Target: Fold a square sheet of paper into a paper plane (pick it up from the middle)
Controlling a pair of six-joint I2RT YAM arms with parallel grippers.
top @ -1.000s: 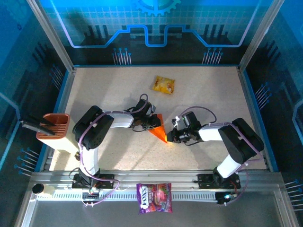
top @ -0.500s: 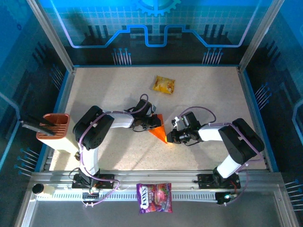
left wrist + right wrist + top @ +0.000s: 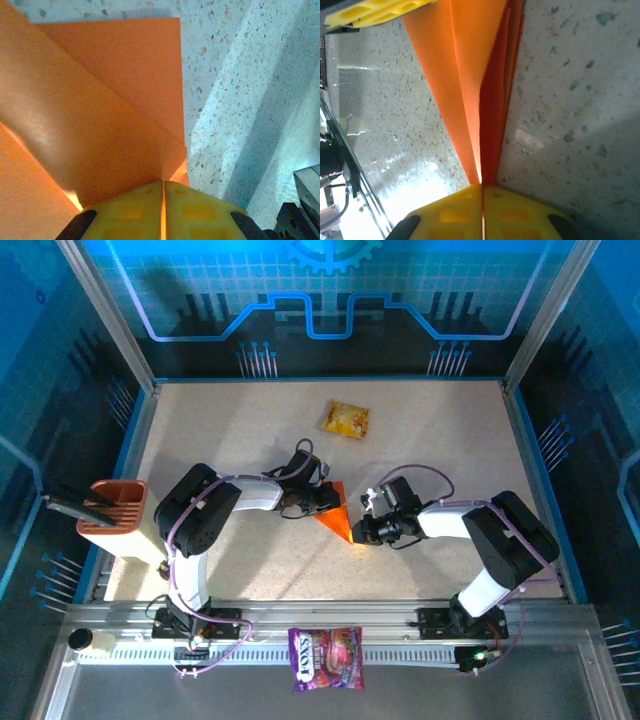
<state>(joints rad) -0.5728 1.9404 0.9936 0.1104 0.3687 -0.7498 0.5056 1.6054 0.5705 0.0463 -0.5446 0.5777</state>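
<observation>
Left gripper (image 3: 163, 192) and right gripper (image 3: 481, 194), jaws tight, both pinching the paper plane (image 3: 338, 519) (folded orange layers fanning) over the table (image 3: 230, 430).

Left gripper (image 3: 163, 192) at the bottom edge, yellow fingers (image 3: 125, 212) pressed together on a thin edge of folded orange paper (image 3: 100, 110); spread up and leftward from the grip in overlapping layers, with diagonal fold lines and a straight top edge; glowing brighter just beside the fingers; to the right, speckled table (image 3: 240, 90), crossed by a slanting shadow; in the lower right corner, dark hardware (image 3: 300, 220), too cropped to tell what.
</observation>
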